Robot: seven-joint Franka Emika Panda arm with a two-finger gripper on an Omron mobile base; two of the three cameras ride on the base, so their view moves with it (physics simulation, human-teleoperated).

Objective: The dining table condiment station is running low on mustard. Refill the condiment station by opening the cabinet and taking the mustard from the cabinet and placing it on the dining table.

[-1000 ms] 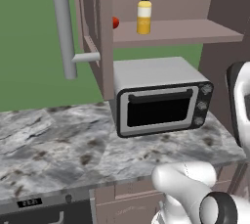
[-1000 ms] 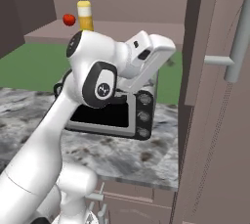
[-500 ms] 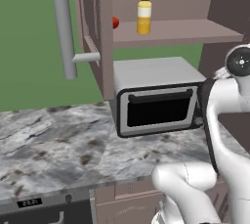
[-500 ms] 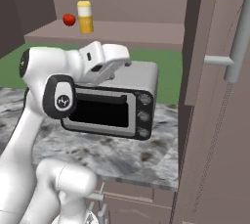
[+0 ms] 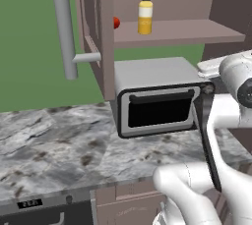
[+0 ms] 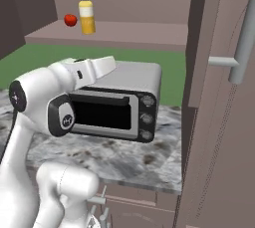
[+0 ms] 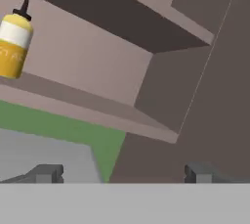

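With the end effector (image 7: pixel 122 173) wide open and empty, a careless reach could topple the mustard (image 5: pixel 144 16) near the shelf (image 5: pixel 197 30) front edge.

a grey toaster oven (image 5: pixel 157 103) sits on the marble surface (image 5: pixel 59 145) against a green wall (image 5: pixel 29 47); drawer fronts (image 6: pixel 129 212) show below the edge.
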